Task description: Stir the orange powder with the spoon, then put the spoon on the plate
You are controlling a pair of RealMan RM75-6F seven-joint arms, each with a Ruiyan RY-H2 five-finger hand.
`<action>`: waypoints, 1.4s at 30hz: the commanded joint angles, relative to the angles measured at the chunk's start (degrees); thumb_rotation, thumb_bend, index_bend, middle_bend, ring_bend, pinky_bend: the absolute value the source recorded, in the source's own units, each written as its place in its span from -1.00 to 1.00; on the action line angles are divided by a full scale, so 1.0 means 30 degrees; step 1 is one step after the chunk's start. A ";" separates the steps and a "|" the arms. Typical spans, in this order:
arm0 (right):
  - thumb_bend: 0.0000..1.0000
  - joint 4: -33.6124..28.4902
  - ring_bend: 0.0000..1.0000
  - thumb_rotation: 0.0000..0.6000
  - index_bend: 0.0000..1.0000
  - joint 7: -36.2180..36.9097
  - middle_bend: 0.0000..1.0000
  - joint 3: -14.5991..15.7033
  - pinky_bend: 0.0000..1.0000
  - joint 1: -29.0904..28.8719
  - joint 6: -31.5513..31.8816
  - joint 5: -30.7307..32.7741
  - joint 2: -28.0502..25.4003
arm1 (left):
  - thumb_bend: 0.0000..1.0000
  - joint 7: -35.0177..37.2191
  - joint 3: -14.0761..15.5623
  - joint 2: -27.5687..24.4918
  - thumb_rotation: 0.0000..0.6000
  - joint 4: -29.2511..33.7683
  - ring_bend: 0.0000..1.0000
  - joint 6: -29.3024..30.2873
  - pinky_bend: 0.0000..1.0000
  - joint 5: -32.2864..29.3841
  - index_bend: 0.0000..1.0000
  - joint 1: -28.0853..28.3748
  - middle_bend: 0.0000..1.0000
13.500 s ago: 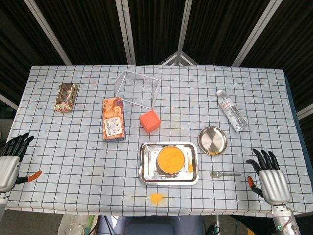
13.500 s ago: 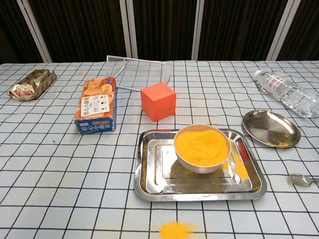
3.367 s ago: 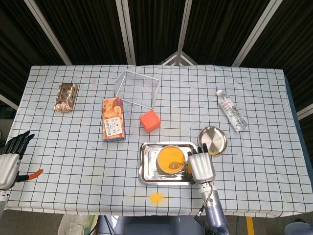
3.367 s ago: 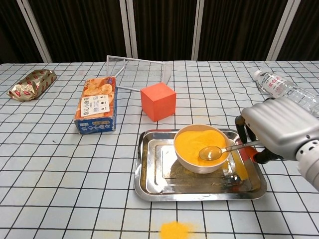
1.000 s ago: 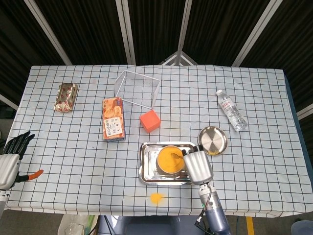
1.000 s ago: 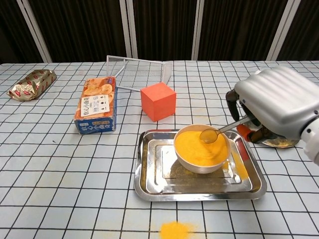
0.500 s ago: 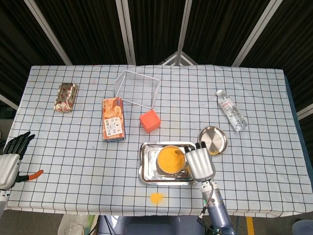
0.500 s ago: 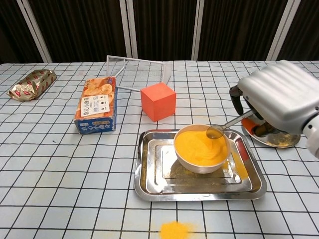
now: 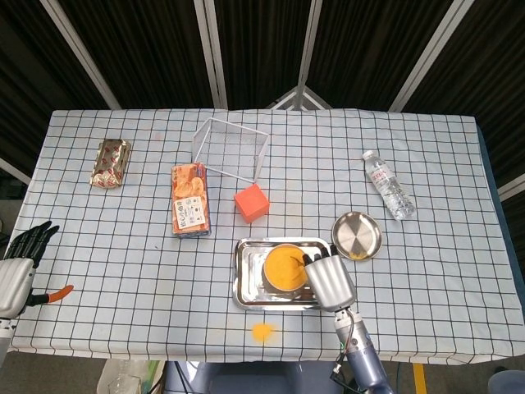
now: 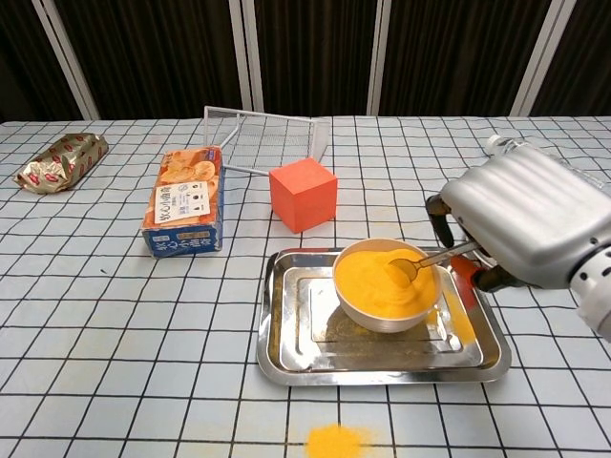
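1. While a spill of orange powder (image 10: 335, 441) sits on the checked cloth at the near edge, the left hand (image 9: 18, 267) lies at the table's left edge, fingers spread and holding nothing.
2. Right hand (image 10: 528, 227) has the spoon (image 10: 418, 263) gripped by its handle, the spoon's head dipped into the orange powder (image 10: 382, 281) at the right side of the bowl (image 10: 374, 321).
3. The bowl stands in the steel tray (image 10: 286, 343), with powder scattered on the tray's right side.
4. Just beyond the tray's right corner lies the round plate (image 9: 357, 235), apart from the hand; the head view seems to show an orange trace at its near rim, hard to be sure.
5. Further back: orange cube (image 10: 303, 194), snack box (image 10: 184, 201), wire frame (image 10: 264, 140).
6. Far right, water bottle (image 9: 388, 185) on its side; far left, foil packet (image 10: 57, 161).
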State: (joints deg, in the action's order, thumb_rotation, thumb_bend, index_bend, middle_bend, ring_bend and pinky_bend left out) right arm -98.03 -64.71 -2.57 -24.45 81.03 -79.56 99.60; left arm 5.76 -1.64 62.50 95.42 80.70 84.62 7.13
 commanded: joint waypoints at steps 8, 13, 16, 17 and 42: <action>0.27 -0.0410 0.12 1.00 0.66 0.0039 0.44 0.0211 0.02 0.0125 -0.0086 -0.0618 0.0340 | -1.00 0.0091 -0.0004 -0.0034 1.00 0.0025 -1.00 -0.0006 -1.00 -0.0004 -1.00 -0.0002 -1.00; 0.27 -0.0593 0.12 1.00 0.66 -0.0002 0.45 0.0016 0.02 0.0199 0.0006 -0.0798 0.0142 | -1.00 0.0116 0.0002 -0.0044 1.00 0.0045 -1.00 -0.0029 -1.00 -0.0017 -1.00 -0.0002 -1.00; 0.27 -0.0722 0.12 1.00 0.66 -0.0012 0.45 -0.0151 0.02 0.0244 0.0071 -0.0824 -0.0049 | -1.00 0.0107 0.0004 -0.0040 1.00 0.0052 -1.00 -0.0060 -1.00 -0.0039 -1.00 0.0006 -1.00; 0.27 -0.0750 0.12 1.00 0.66 -0.0034 0.45 -0.0216 0.02 0.0247 0.0071 -0.0824 -0.0121 | -1.00 0.0105 0.0003 -0.0042 1.00 0.0058 -1.00 -0.0071 -1.00 -0.0047 -1.00 0.0009 -1.00; 0.37 -0.0437 0.17 1.00 0.75 0.0712 0.49 -0.1437 0.02 0.0037 -0.0380 -0.0186 0.0137 | -1.00 0.0209 -0.0026 -0.0113 1.00 0.0162 -1.00 -0.0218 -1.00 -0.0200 -1.00 0.0042 -1.00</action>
State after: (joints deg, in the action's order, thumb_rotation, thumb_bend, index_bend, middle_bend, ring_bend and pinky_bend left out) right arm -99.28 -62.58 -6.75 -24.27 79.95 -80.25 99.97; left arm 6.39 -1.72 62.17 95.91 80.05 84.02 7.26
